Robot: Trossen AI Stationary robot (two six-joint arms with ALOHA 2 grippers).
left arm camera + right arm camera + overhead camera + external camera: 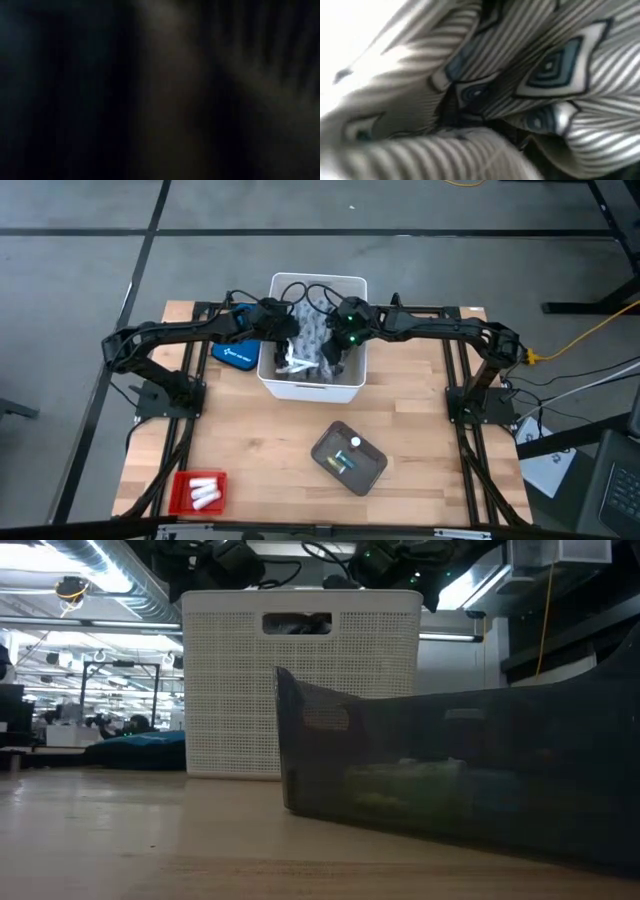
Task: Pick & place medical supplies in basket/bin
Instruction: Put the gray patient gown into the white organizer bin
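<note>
The white tub [352, 284] stands at the middle of the table's far half; in the low view its perforated wall [230, 690] and slot handle show. The grey-and-white patterned cloth [312, 338] lies bunched inside it and fills the right wrist view [520, 75]. Both arms reach down into the tub from either side: my left gripper [287, 338] over the cloth's left part, my right gripper [333, 350] over its right part. Their tips are hidden among the cloth. The left wrist view is dark. White rolls [205, 491] lie in a red tray.
A dark tray [348, 457] near the table's middle holds a white roll [355, 443] and a green packet [344, 465]; it fills the low view's foreground [460, 780]. The red tray [180, 492] sits at the near left corner. A blue pouch [236, 352] lies left of the tub.
</note>
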